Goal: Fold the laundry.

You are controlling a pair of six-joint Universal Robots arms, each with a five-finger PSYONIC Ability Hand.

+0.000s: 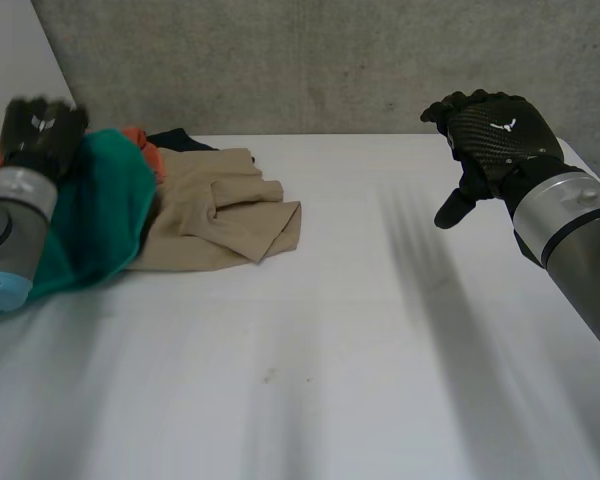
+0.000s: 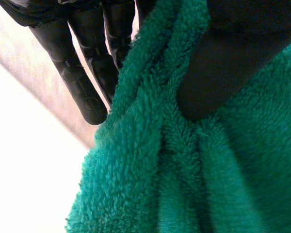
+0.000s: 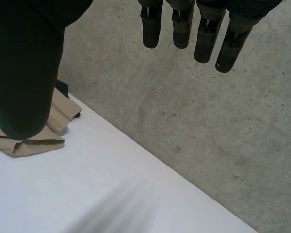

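A green fleece cloth (image 1: 100, 210) hangs at the table's far left, lifted by my left hand (image 1: 40, 130). In the left wrist view the thumb (image 2: 223, 63) presses a bunched fold of the green cloth (image 2: 184, 170) against the fingers (image 2: 82, 82). A crumpled tan garment (image 1: 220, 210) lies on the table beside it, partly under the green cloth. My right hand (image 1: 490, 135) hovers open above the table's far right, holding nothing. Its fingers (image 3: 203, 34) hang relaxed, with the tan garment (image 3: 39, 141) far beyond its thumb.
An orange cloth (image 1: 140, 145) and a dark cloth (image 1: 180, 140) peek out behind the pile. The white table (image 1: 330, 350) stretches bare in front and to the right. A concrete wall (image 1: 330, 60) runs along its far edge.
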